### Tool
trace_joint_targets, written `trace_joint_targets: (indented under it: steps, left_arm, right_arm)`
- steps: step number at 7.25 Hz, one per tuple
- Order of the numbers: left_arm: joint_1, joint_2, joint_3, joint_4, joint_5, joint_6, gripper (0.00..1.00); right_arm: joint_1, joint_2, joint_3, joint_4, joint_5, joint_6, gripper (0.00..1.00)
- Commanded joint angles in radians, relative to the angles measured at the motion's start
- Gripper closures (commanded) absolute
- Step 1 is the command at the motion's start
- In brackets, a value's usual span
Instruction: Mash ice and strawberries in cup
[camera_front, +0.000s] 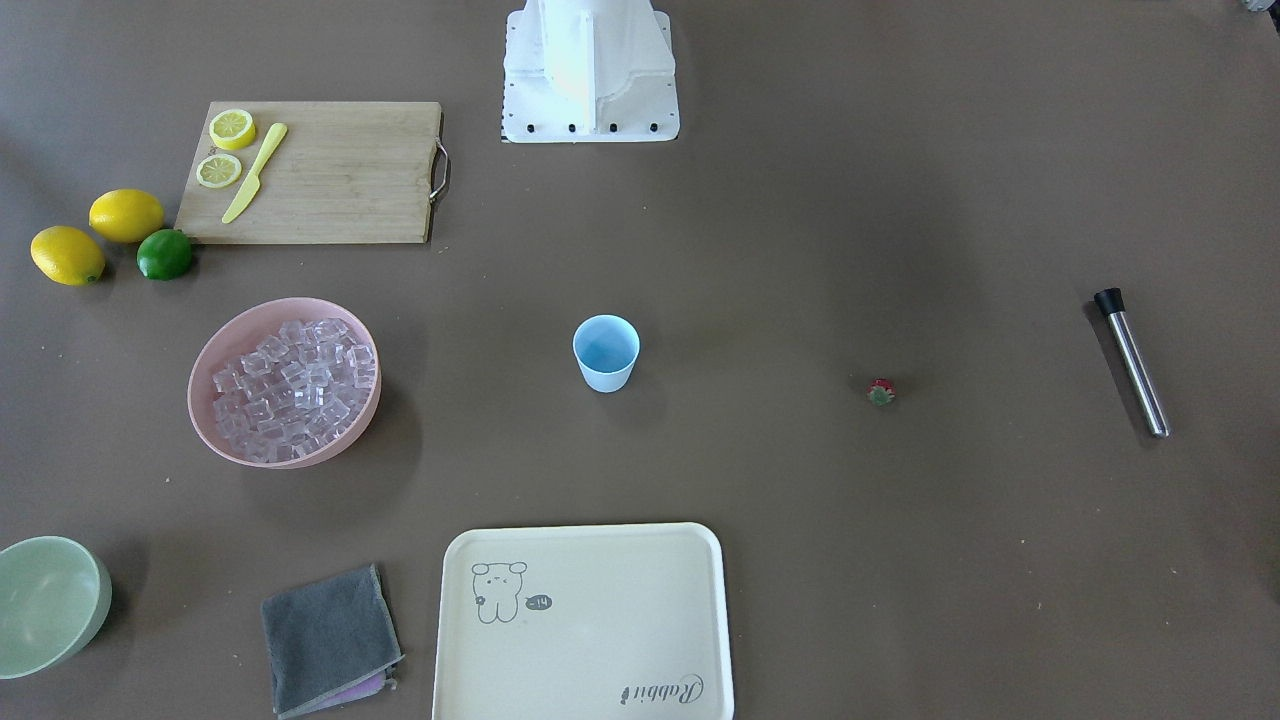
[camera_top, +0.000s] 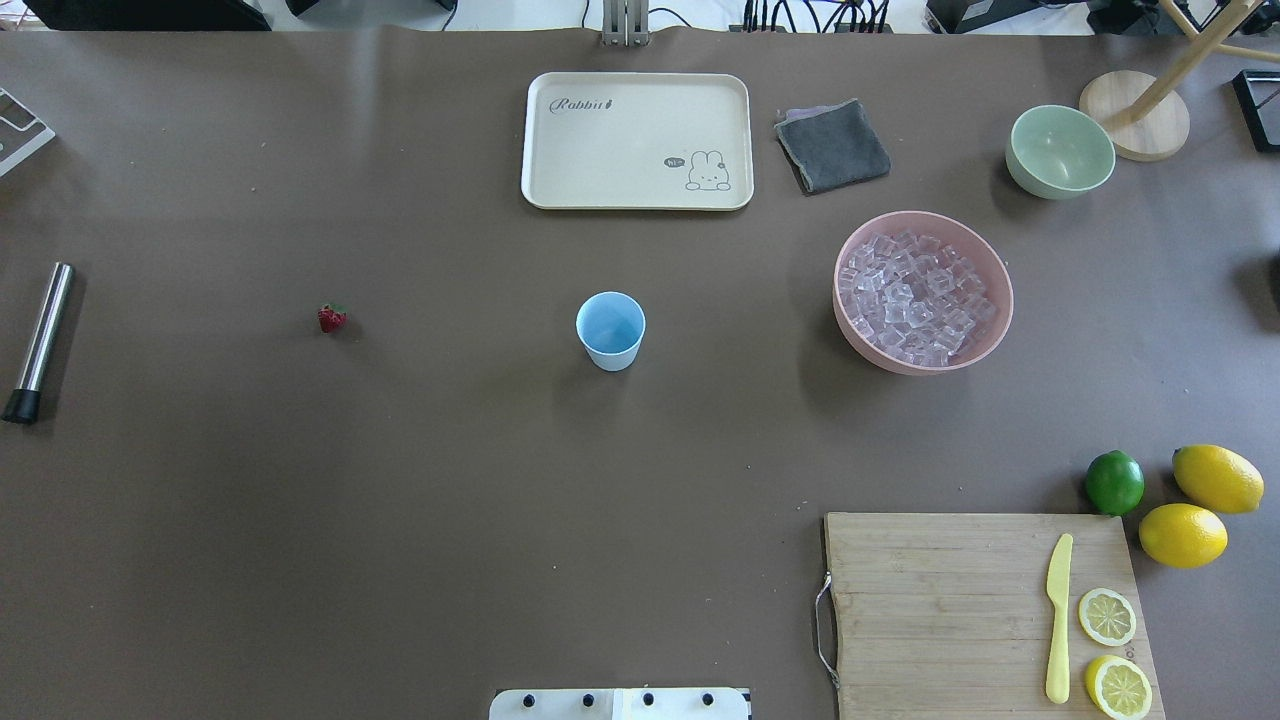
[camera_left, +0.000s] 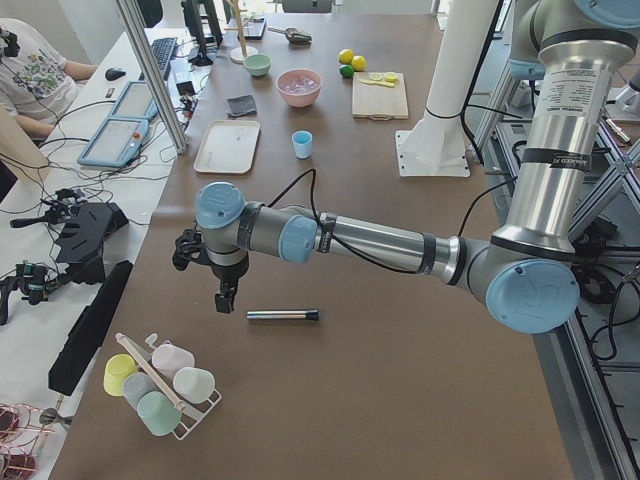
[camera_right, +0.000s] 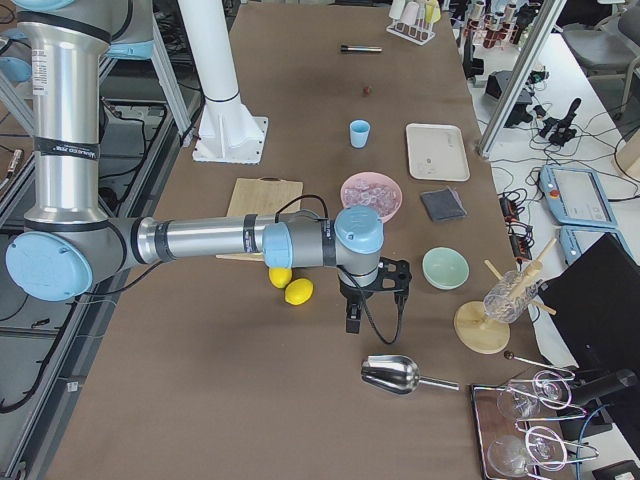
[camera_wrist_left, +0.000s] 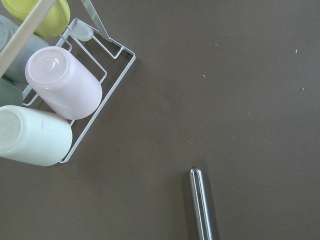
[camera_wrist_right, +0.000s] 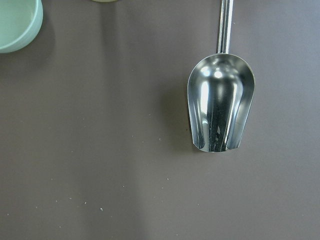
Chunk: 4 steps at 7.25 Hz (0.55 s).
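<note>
You're looking at the left gripper (camera_left: 225, 300) hovering by a smooth steel rod (camera_left: 283, 315) and the right gripper (camera_right: 352, 322) hovering near a shiny scoop (camera_right: 395, 375), with no telling whether either is parted or closed, while the tapered cup (camera_top: 610, 330), glassy ice (camera_top: 915, 297) and strawberry (camera_top: 332, 318) are sitting between them.

You see a mirror-glossy metal scoop (camera_wrist_right: 220, 100), a grained wooden board (camera_top: 940, 600), a smooth plastic cup (camera_top: 610, 330) and a matt brown tabletop (camera_top: 400, 500).
</note>
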Motion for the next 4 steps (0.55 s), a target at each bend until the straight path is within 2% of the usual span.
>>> trace_joint_targets:
  steps: [1,3,4]
  left_arm:
    - [0.001,0.006,0.022,-0.014,-0.009,0.004,0.02]
    - [0.001,0.006,0.019,-0.022,-0.009,-0.005,0.02]
    - [0.001,-0.005,0.016,-0.022,-0.005,-0.108,0.02]
  right_arm:
    - [0.000,-0.006,0.012,0.001,0.001,0.002,0.00]
    - [-0.002,-0.003,0.024,0.001,0.011,0.002,0.00]
    - [-0.002,-0.006,0.058,0.001,0.018,0.003,0.01]
